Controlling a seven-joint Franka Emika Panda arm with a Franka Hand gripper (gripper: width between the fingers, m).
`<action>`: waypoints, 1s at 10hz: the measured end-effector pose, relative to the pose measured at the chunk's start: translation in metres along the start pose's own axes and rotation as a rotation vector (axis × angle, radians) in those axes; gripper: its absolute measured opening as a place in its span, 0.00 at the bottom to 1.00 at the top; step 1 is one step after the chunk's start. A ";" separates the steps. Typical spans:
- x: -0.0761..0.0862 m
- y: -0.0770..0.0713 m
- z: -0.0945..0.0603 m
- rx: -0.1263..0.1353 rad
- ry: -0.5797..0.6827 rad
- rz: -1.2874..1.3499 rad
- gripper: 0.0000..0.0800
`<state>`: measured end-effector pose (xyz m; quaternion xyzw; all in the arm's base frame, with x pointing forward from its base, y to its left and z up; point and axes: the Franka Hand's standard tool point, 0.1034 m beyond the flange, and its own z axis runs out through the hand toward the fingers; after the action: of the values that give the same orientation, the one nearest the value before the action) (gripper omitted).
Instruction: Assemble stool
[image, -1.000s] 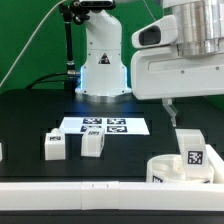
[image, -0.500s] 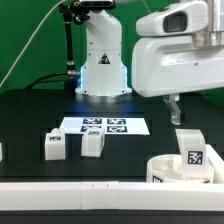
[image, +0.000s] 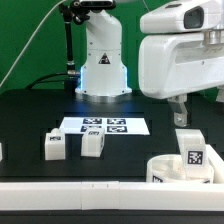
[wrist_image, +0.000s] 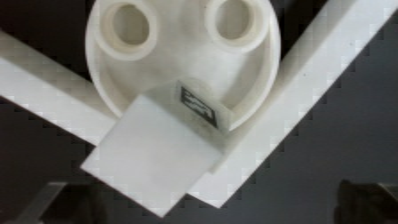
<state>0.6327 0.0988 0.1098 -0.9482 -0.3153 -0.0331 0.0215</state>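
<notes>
Gripper (image: 180, 118) hangs just above the upright tagged leg (image: 190, 150) at the round seat (image: 160, 172), jaws spread wide, pinching nothing.

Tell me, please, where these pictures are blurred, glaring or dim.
Exterior view: the arm looms close and soft, the wall strip is washed out white, and the marker board prints read fairly crisp. Wrist view: everything is soft; the seat and leg glare white with faint edges between them, and the leg's tag is smeared.
</notes>
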 end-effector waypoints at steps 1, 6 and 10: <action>0.002 0.003 0.002 -0.010 -0.005 -0.151 0.81; 0.005 0.011 0.008 -0.012 -0.035 -0.503 0.81; 0.000 0.010 0.027 0.004 -0.055 -0.560 0.81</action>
<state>0.6402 0.0922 0.0825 -0.8246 -0.5655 -0.0115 0.0048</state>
